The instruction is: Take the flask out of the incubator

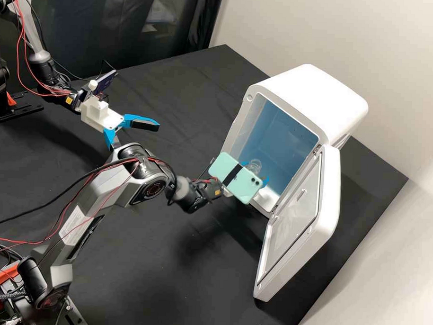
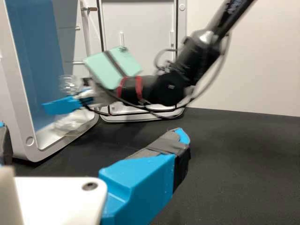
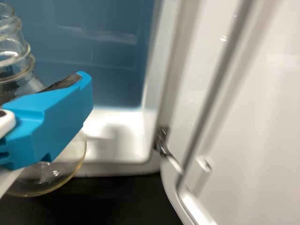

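Glass flask, slick and fragile: we favour its neck. Right tool's grip we cannot tell; left tool, at incubator's nine o'clock, released.

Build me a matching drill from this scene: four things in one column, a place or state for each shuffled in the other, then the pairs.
Things
1. flask
2. incubator door
3. left tool
4. right tool

Places or states
A. swung wide open
B. open, over the bench, away from the incubator
C. clear glass, at the incubator's opening
D. at the incubator's opening, right beside the flask

Pairs: 1-C, 2-A, 3-B, 4-D
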You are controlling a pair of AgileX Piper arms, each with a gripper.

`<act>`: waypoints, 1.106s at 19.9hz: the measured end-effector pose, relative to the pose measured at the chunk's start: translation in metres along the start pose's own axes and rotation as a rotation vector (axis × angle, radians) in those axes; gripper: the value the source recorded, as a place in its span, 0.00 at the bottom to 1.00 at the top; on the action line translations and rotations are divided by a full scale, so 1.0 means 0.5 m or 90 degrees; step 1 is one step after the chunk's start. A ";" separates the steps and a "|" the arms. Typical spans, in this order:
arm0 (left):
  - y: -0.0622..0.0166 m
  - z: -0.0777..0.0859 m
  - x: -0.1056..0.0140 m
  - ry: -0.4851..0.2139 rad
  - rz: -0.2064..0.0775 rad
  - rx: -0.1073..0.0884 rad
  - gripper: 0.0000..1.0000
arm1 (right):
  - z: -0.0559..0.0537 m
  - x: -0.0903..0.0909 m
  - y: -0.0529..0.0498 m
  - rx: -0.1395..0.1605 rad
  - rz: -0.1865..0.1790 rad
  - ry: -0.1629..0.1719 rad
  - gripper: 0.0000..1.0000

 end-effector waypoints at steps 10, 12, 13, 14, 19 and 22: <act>0.011 0.003 -0.008 -0.003 0.013 0.003 1.00 | 0.119 -0.195 0.013 0.032 -0.033 0.015 0.00; 0.011 0.003 -0.008 -0.003 0.013 0.003 1.00 | 0.131 -0.229 0.009 0.026 -0.062 0.009 0.00; 0.011 0.004 -0.008 -0.004 0.013 0.003 1.00 | 0.135 -0.241 0.006 0.025 -0.073 0.006 0.00; 0.012 0.005 -0.008 -0.007 0.013 0.005 1.00 | 0.137 -0.254 0.004 0.024 -0.079 0.008 0.00; 0.011 0.007 -0.013 -0.011 0.009 0.006 1.00 | 0.149 -0.299 -0.003 0.024 -0.100 0.041 0.00; 0.011 0.007 -0.013 -0.011 0.009 0.006 1.00 | 0.162 -0.307 -0.005 0.029 -0.099 0.056 0.00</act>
